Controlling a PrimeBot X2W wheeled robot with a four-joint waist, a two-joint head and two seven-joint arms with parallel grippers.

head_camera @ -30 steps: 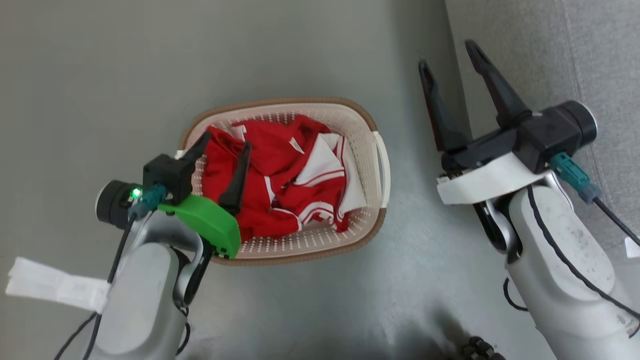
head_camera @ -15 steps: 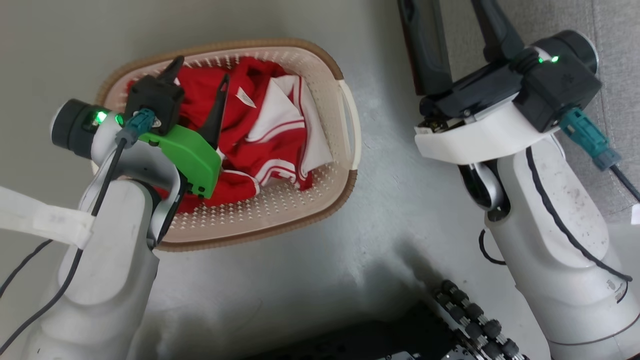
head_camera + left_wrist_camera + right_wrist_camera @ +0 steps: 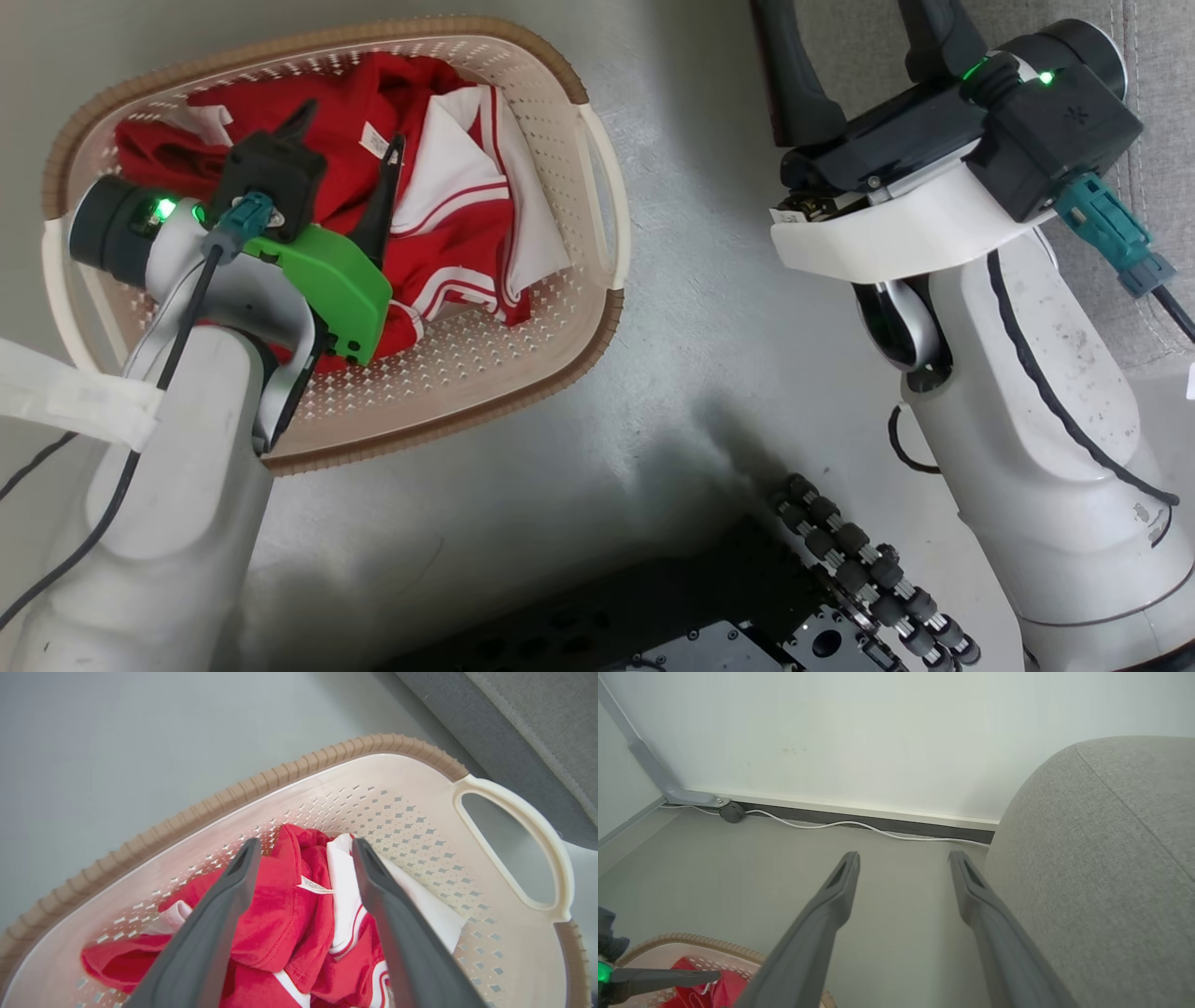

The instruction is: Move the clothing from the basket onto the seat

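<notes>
The cream perforated basket (image 3: 523,392) with a brown rim stands on the floor at the upper left of the head view. In it lies the clothing (image 3: 448,252), crumpled red fabric with white panels and stripes. My left gripper (image 3: 350,128) is open above the pile. In the left wrist view its fingers (image 3: 306,842) straddle a red fold with a small white label (image 3: 280,914); I cannot tell whether they touch it. My right gripper (image 3: 903,856) is open and holds nothing. It hangs over bare floor beside the grey seat (image 3: 1101,858).
The seat's edge (image 3: 537,728) runs close to the basket's white handle (image 3: 514,858). My own base with black rollers (image 3: 859,569) is at the bottom of the head view. A wall with a dark skirting and a white cable (image 3: 859,826) stands behind.
The head view has shifted, so the basket now sits higher and further left in it. My left gripper has moved further in over the pile. Both grippers stay open.
</notes>
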